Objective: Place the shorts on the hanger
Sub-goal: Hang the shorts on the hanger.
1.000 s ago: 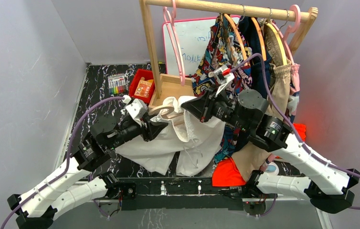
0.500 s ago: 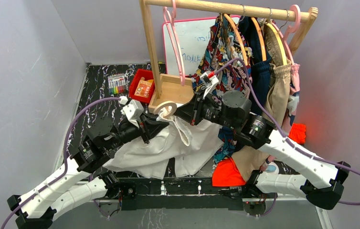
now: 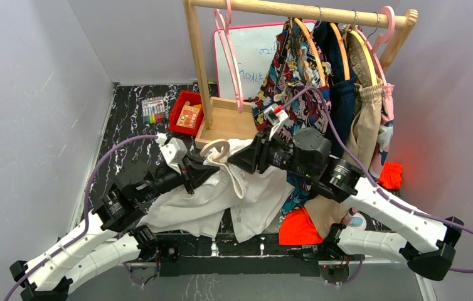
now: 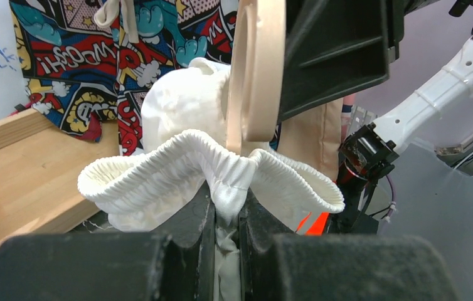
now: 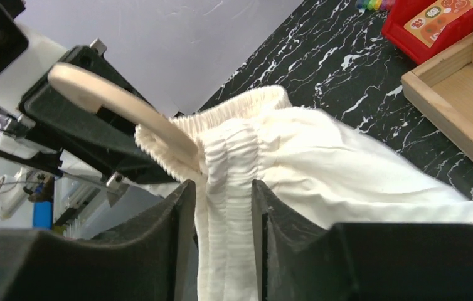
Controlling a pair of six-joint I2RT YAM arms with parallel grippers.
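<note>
The white shorts [image 3: 249, 188] hang between both arms over the table's front, legs trailing down. My left gripper [image 3: 206, 168] is shut on the gathered waistband; in the left wrist view the shorts [image 4: 159, 179] bunch out above the left gripper [image 4: 226, 197]. The cream hanger [image 3: 216, 149] shows only its rounded hook above the waist; the hanger [image 4: 260, 69] stands edge-on just behind the band. My right gripper [image 3: 234, 160] faces the left one. In its wrist view the right gripper [image 5: 223, 188] is open, a fold of the shorts [image 5: 322, 163] loose between its fingers, beside the hanger [image 5: 121, 100].
A wooden clothes rack [image 3: 199, 69] stands behind on a wooden base [image 3: 224, 119], with a pink hanger [image 3: 231, 56], a comic-print garment [image 3: 290, 69] and tan shorts [image 3: 369, 119]. A red bin [image 3: 187, 113], markers [image 3: 154, 111] and orange cloth [image 3: 297, 229] lie around.
My left gripper closed on the waistband. My right gripper, shut before, has opened around the band. Both arms shifted slightly left and forward with the shorts.
</note>
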